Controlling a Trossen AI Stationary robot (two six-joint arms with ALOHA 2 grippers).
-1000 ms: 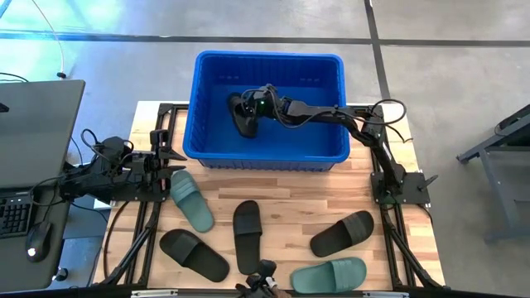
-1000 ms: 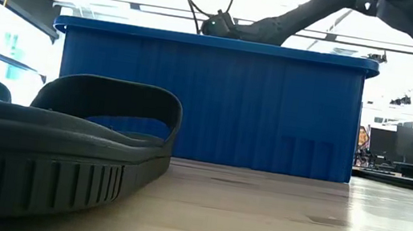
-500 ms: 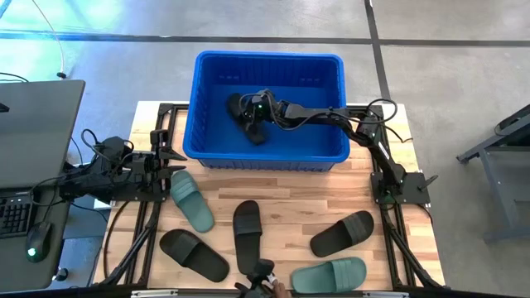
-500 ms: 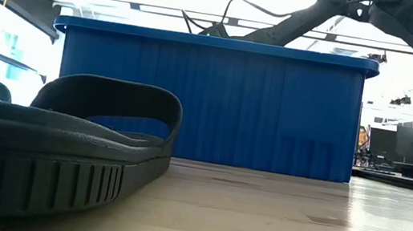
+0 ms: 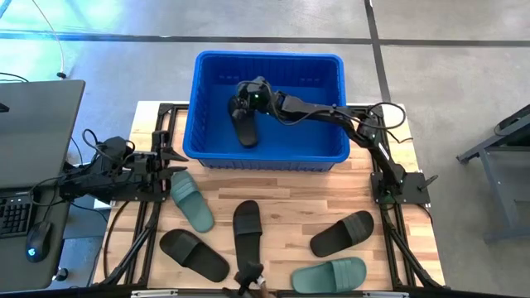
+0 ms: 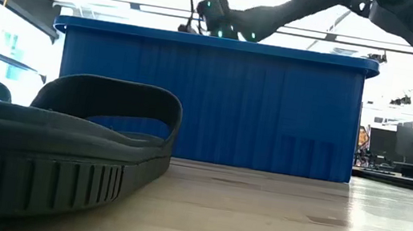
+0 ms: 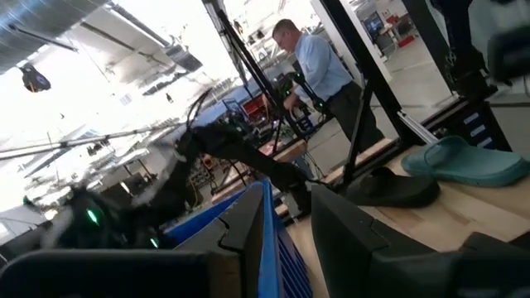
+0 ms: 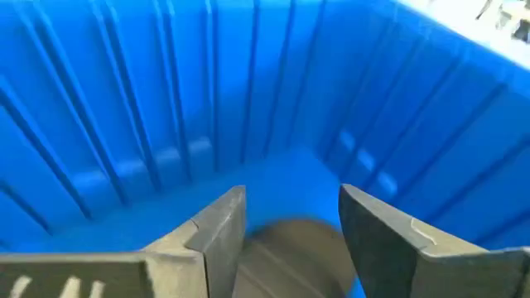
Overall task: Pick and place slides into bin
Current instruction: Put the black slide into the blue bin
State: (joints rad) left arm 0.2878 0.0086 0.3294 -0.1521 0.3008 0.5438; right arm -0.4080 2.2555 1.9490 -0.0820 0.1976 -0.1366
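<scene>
The blue bin [image 5: 335,99] stands at the table's far side. One black slide [image 5: 246,130] lies on its floor, also seen in the right wrist view [image 8: 290,257]. My right gripper [image 5: 243,98] hangs open above it, fingers [image 8: 217,223] apart and touching nothing. It shows above the bin's rim in the low view [image 6: 209,9]. On the wood lie a green slide [image 5: 191,200], three black slides [image 5: 247,234] [image 5: 193,254] [image 5: 342,233] and another green one [image 5: 329,274]. My left gripper [image 5: 171,156] waits open at the table's left edge.
A desk with a keyboard [image 5: 15,213] stands left of the table. The nearest black slide [image 6: 47,158] fills the low view's foreground. Bare wood [image 5: 290,194] lies between the bin and the slides. A person [image 7: 319,70] stands in the room behind.
My right gripper has opened and let go of the black slide, then risen above the bin's rim and drawn a little toward the far edge. The slide has dropped onto the bin's floor and lies flat there.
</scene>
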